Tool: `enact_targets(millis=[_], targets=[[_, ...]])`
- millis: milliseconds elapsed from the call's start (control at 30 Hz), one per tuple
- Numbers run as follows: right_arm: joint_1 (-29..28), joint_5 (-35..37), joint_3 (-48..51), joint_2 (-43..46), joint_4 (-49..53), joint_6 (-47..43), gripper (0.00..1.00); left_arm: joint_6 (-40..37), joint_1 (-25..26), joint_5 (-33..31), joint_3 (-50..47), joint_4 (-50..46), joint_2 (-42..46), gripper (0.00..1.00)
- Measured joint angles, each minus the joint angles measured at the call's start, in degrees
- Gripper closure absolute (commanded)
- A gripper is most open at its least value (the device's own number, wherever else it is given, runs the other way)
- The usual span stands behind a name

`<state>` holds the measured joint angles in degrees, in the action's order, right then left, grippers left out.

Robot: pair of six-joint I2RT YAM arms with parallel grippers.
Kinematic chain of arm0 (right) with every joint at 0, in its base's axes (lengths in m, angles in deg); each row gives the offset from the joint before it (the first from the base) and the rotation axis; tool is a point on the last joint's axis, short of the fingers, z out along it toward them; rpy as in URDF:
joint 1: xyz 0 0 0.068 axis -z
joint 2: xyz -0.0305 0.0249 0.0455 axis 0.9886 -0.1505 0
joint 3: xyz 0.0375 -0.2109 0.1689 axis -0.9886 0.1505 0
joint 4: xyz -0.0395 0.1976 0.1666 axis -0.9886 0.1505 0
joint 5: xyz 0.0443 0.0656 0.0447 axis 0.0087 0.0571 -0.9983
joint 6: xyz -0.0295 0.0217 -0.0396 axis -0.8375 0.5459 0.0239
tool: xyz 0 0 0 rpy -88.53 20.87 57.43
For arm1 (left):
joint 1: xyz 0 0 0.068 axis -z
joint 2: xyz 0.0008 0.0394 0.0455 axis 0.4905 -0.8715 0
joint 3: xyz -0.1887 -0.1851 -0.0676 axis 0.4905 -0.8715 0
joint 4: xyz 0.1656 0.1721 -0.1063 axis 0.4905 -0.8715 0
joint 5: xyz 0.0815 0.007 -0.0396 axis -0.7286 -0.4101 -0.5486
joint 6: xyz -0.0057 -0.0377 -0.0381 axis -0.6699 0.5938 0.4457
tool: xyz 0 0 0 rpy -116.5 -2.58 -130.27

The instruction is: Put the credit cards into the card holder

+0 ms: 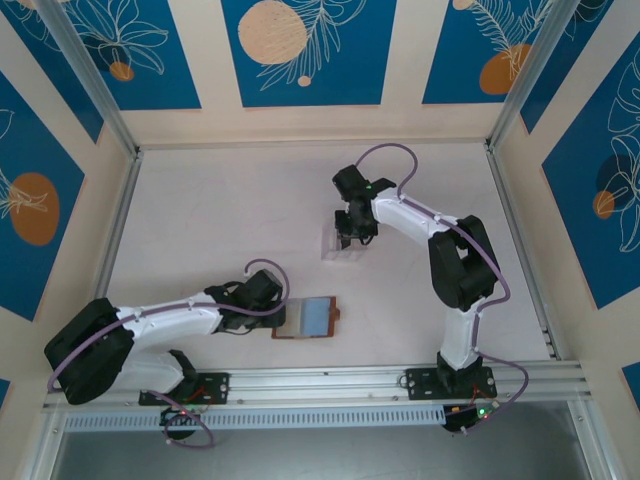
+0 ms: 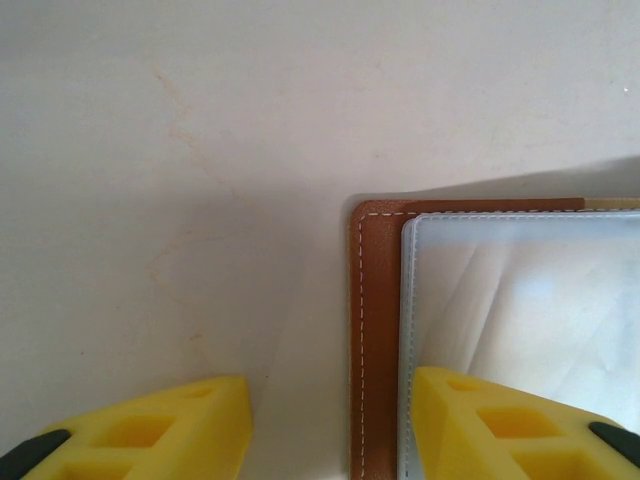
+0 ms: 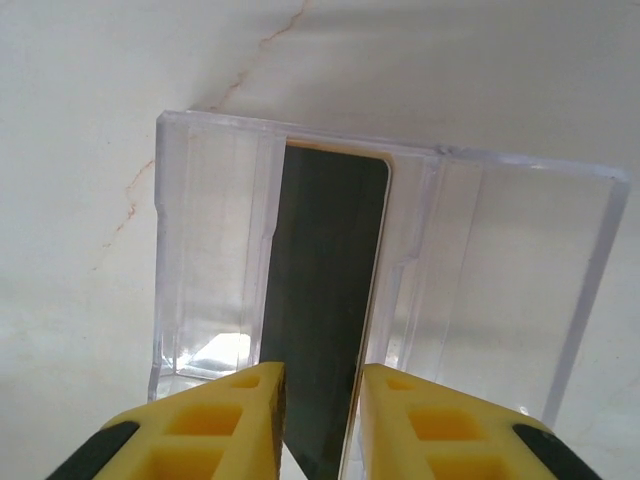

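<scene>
Lying open on the pale worktop [image 1: 200, 200], the brown card holder [image 1: 312, 318] shows its grey pockets; the left pincer [image 2: 330, 400] straddles its edge, jaws apart, probably steadying it. Farther back, a clear stand [image 3: 500, 260] props a dark credit card [image 3: 325, 260] upright; the right pincer [image 3: 322, 400] flanks it, seemingly to lift it; whether it grips yet, I cannot tell.
</scene>
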<state>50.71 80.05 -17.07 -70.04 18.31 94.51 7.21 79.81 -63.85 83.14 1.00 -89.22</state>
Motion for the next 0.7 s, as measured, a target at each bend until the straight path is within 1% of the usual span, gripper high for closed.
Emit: enact_targets(millis=[267,500,700], targets=[[1.1,-5.2,0.0,0.0,-1.6,0.0,0.74,0.0,0.0,0.0,0.0,0.2,-0.3,0.53],[3.9,-11.0,1.6,1.4,-4.1,0.1,0.74,0.0,0.0,-0.1,0.0,0.2,-0.3,0.53],[5.2,-14.1,1.7,1.5,-5.1,0.3,0.8,0.0,0.0,-0.1,0.0,0.2,-0.4,0.53]])
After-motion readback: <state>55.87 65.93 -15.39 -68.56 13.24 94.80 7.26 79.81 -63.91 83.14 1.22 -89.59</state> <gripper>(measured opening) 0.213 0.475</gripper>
